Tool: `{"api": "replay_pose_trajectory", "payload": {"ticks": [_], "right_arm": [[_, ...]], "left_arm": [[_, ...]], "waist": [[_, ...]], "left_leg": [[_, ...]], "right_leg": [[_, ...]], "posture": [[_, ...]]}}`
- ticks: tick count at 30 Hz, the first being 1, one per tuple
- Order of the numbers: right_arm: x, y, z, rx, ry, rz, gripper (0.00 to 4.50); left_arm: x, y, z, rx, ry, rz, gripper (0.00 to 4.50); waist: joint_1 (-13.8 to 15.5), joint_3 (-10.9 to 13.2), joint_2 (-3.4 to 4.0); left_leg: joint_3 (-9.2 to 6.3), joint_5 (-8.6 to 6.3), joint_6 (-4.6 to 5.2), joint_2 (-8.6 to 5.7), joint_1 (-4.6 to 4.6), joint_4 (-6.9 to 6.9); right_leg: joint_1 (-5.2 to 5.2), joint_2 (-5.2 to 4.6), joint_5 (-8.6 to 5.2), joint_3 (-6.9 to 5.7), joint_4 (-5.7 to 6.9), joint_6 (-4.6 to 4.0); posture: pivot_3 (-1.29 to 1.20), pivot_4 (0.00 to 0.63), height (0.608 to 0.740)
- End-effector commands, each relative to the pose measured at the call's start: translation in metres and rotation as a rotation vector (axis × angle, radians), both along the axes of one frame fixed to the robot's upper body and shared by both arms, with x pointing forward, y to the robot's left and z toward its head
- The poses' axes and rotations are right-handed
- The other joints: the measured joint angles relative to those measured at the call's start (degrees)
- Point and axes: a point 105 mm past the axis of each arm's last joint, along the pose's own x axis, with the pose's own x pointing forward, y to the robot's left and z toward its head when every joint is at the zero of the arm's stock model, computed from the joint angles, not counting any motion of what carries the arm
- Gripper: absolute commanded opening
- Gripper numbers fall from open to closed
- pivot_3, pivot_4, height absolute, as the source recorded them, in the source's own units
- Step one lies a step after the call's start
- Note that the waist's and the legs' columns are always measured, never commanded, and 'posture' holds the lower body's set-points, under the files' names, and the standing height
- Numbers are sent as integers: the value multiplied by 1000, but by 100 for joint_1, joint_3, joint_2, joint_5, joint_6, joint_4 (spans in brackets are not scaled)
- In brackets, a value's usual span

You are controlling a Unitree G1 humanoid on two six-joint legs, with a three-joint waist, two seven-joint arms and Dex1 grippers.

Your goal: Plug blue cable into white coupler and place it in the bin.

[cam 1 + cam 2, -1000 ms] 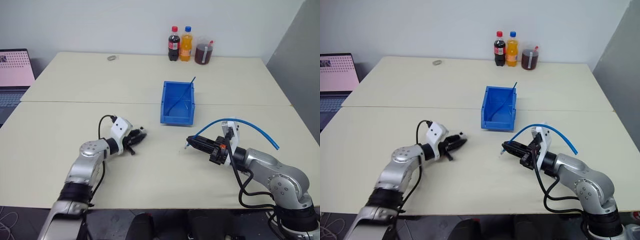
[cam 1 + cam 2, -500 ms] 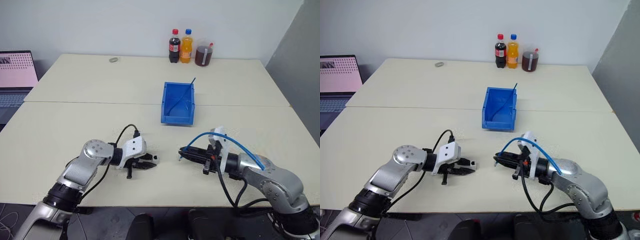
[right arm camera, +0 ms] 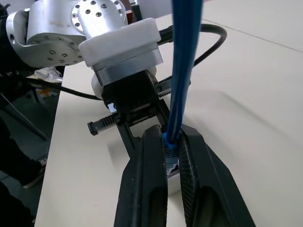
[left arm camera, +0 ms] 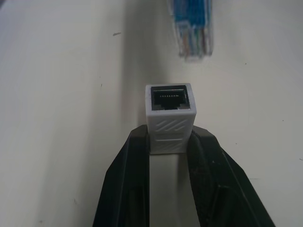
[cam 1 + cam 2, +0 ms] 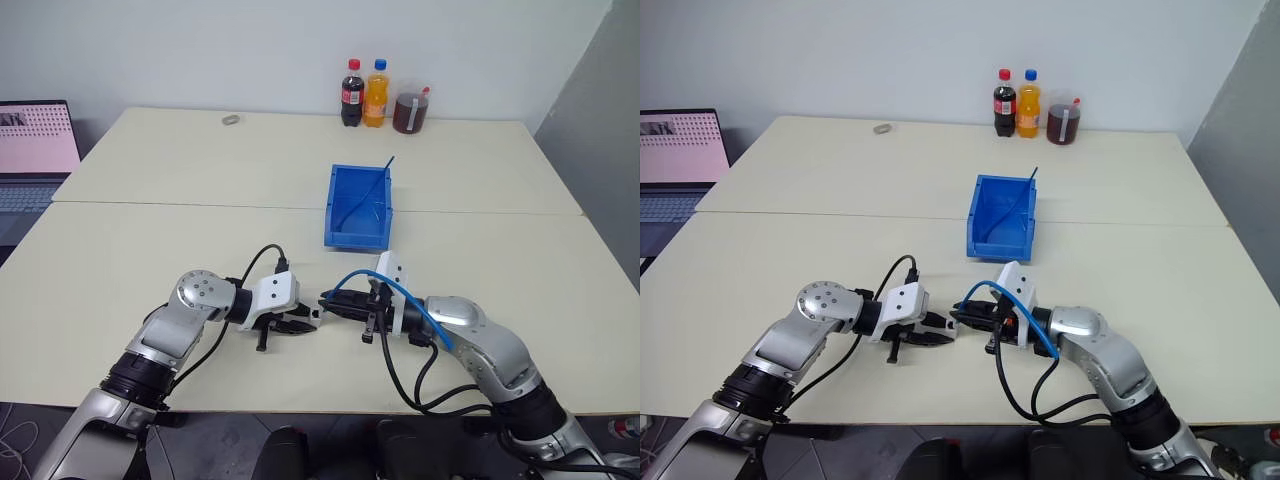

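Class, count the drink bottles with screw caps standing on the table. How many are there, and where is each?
2. A dark cola plastic bottle with a red cap stands at the table's far edge; an orange soda plastic bottle with a blue cap stands right beside it, next to a cup of dark drink.

Head eyes overlook the table (image 5: 150,180); wrist cameras sit close.

cream table (image 5: 200,180) against pale wall (image 5: 200,50), laptop (image 5: 30,150) beside
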Motion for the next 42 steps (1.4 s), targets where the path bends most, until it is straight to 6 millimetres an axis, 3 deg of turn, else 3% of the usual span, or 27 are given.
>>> {"api": "replay_pose_trajectory", "payload": {"ticks": [1, 20, 35, 42], "right_arm": [[2, 9, 5, 6, -73, 34, 75], [8, 8, -20, -77, -156, 56, 74], [3, 9, -37, -229, -220, 299, 73], [1, 11, -35, -243, -162, 377, 73]], "left_arm": [[-3, 1, -7, 32, 25, -5, 772], [-9, 3, -10, 28, 42, 2, 772], [-8, 4, -11, 31, 33, -6, 771], [-8, 5, -11, 31, 25, -2, 771]], "waist": [[1, 0, 0], [-11, -7, 1], [-13, -14, 2], [-13, -15, 4]], "left_leg": [[-1, 0, 0, 0, 0, 0], [0, 0, 0, 2, 6, -1], [1, 0, 0, 2, 15, -1], [-1, 0, 0, 2, 14, -1]], "right_leg": [[0, 0, 0, -2, 0, -1], [2, 1, 3, 0, 3, -5], [9, 1, 13, -1, 5, -26], [10, 0, 13, -2, 4, -29]], "posture": [[0, 150, 740], [0, 150, 740], [0, 150, 740], [0, 150, 740]]}}
